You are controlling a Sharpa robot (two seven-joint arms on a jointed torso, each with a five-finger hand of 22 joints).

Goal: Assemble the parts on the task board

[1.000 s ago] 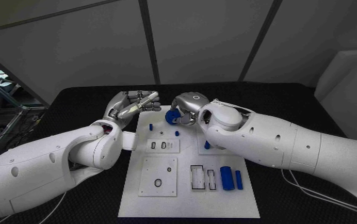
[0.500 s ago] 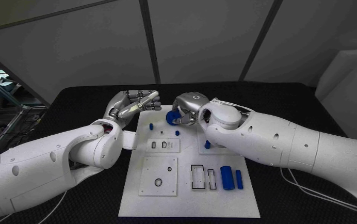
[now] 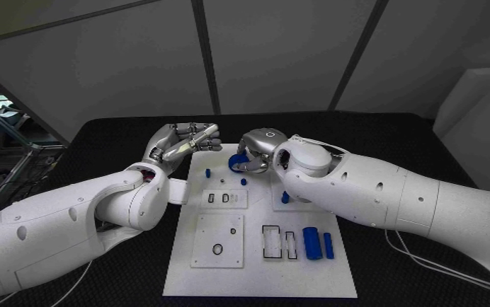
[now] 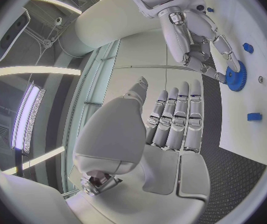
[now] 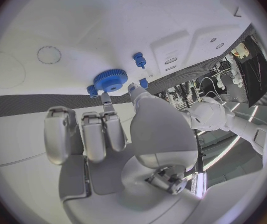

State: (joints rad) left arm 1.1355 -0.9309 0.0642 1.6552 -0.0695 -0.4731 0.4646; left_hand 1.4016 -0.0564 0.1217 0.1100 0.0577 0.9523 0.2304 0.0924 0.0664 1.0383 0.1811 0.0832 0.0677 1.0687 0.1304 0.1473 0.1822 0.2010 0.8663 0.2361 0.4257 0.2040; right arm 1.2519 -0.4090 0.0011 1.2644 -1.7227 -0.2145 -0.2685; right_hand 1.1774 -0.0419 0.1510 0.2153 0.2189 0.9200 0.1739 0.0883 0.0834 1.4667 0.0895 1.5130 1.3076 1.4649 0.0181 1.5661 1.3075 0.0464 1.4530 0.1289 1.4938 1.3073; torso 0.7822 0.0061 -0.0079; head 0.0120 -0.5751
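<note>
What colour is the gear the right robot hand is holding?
Blue. The gear shows best in the right wrist view, at the right robot hand's fingertips.

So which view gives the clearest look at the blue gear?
The right wrist view: the blue gear faces the camera, teeth and hub visible, at the right hand fingers. The left wrist view shows it at an angle under those fingers. In the head view the hand hides part of it.

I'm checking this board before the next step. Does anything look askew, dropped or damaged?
Nothing stands out. The right hand holds the blue gear at the far end of the white board. The left hand hangs open beside that end, holding nothing. The other blue pieces lie tidily on the board.
</note>
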